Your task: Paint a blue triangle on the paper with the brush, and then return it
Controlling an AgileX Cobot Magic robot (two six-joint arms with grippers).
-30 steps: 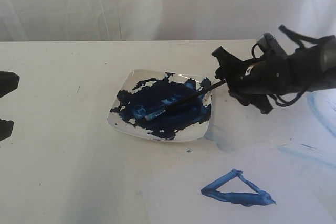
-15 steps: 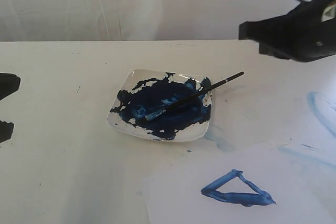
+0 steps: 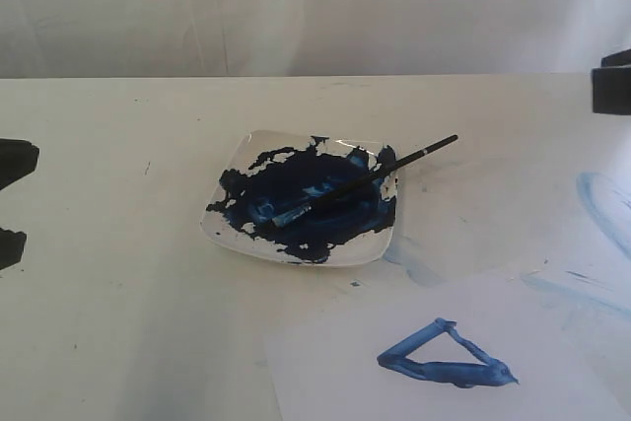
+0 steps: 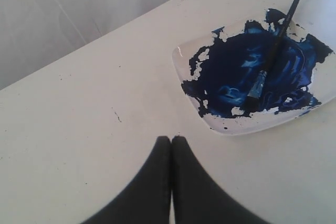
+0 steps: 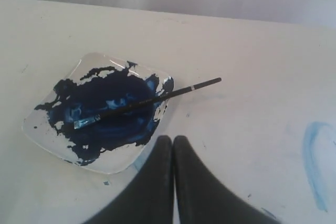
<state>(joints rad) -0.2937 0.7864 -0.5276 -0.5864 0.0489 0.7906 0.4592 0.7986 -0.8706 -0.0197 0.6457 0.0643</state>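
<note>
The brush [image 3: 345, 185] lies loose across the white plate [image 3: 229, 234], its bristles in the dark-blue paint and its black handle sticking out over the right rim. It also shows in the wrist views as brush [image 4: 273, 51] and brush [image 5: 152, 99]. The blue triangle [image 3: 444, 357] sits on the paper [image 3: 335, 372] at the front right. My right gripper [image 5: 173, 139] is shut and empty, hovering high above the table beside the plate [image 5: 113, 167]. My left gripper [image 4: 171, 139] is shut and empty, off to the side of the plate [image 4: 247, 127].
Pale blue smears [image 3: 601, 204] stain the table at the right. A white curtain [image 3: 296, 7] hangs behind the table. A black piece of the right arm [image 3: 613, 91] shows at the right edge, and black parts of the left arm [image 3: 12, 160] at the left edge.
The right arm has lifted away from the brush handle and drawn off to the right edge, and its jaws have shut. The brush stays lying on the plate.
</note>
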